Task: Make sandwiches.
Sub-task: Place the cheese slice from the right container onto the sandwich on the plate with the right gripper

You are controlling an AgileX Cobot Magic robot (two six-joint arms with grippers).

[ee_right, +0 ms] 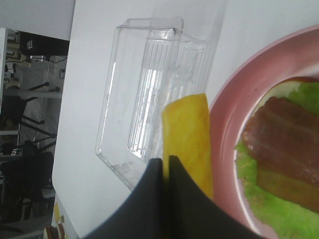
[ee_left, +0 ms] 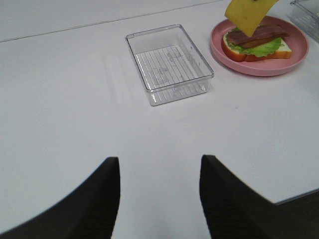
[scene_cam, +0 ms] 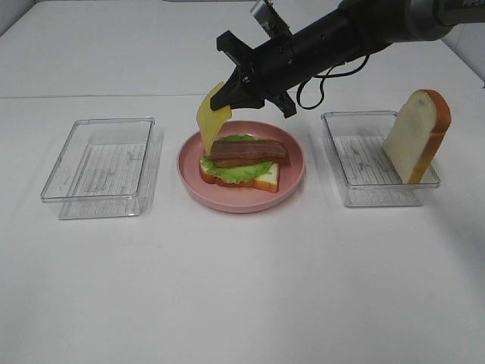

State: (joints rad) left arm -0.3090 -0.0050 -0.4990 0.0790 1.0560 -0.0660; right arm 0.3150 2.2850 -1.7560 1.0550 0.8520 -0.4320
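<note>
Over pink plate [scene_cam: 189, 179]: right gripper [scene_cam: 225, 93] pinching cheese slice [scene_cam: 212, 123], edge-down.
step: adding cheese.
next: lay it flat on bacon [scene_cam: 248, 149], release.
left gripper [ee_left: 159, 160]: parted, empty.

Yellow cheese slice [scene_cam: 212, 121], green lettuce [scene_cam: 235, 171], brown-red bacon [scene_cam: 248, 150], pink plate [scene_cam: 294, 168]

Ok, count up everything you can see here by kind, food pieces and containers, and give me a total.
bread slices: 2
lettuce: 1
bacon: 1
cheese slice: 1
pink plate: 1
clear trays: 2
Total: 8
</note>
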